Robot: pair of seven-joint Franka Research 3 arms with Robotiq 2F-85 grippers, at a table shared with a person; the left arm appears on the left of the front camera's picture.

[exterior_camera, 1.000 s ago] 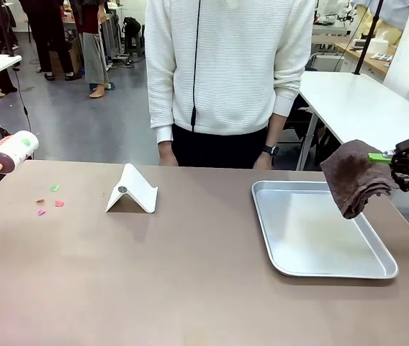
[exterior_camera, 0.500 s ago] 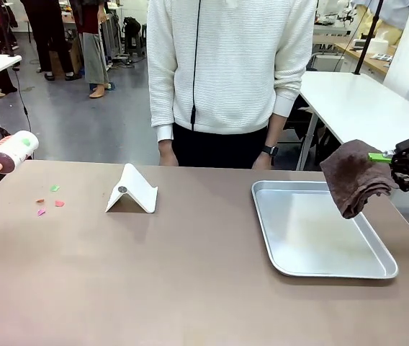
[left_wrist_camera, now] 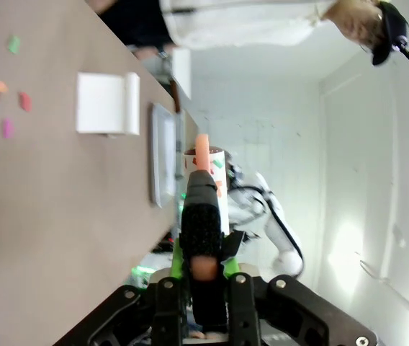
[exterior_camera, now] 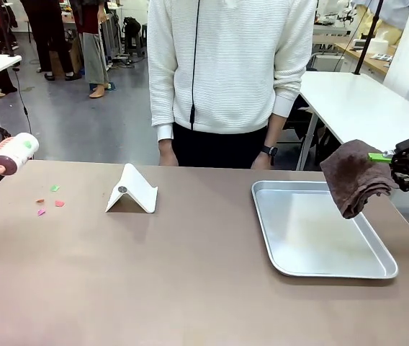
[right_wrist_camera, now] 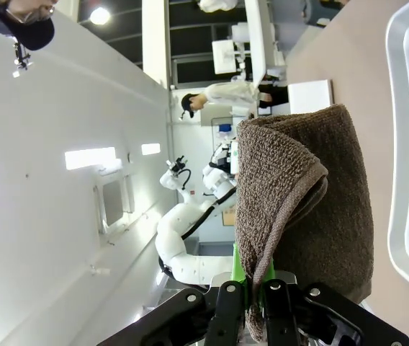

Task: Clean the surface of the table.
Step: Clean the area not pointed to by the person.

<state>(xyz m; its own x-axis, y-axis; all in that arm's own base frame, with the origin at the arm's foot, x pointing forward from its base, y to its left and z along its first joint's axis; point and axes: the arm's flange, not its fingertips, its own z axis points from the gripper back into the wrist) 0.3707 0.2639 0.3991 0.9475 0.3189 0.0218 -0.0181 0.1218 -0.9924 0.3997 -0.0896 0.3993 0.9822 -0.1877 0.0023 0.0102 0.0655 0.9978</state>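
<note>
The brown-taupe table (exterior_camera: pixel 190 281) carries a few small coloured scraps (exterior_camera: pixel 50 200) near its far left. A lint roller (exterior_camera: pixel 9 153) with a pink handle hovers over the table's left edge. In the left wrist view my left gripper (left_wrist_camera: pixel 204 265) is shut on the roller's handle (left_wrist_camera: pixel 203 216), pointing along the table (left_wrist_camera: pixel 39 202) past the scraps (left_wrist_camera: pixel 14 86). My right gripper (exterior_camera: pixel 382 157) is shut on a folded brown cloth (exterior_camera: pixel 356 176), which hangs above the right far side of the tray. The right wrist view shows that gripper (right_wrist_camera: pixel 257 292) pinching the cloth (right_wrist_camera: pixel 312 209).
A silver metal tray (exterior_camera: pixel 320 270) lies on the right part of the table. A white folded stand (exterior_camera: pixel 132 191) sits left of centre near the far edge. A person in a white sweater (exterior_camera: pixel 226 65) stands at the far side, hands down behind the edge.
The lint roller has dipped very slightly at the left edge. The right gripper and its cloth have not moved.
</note>
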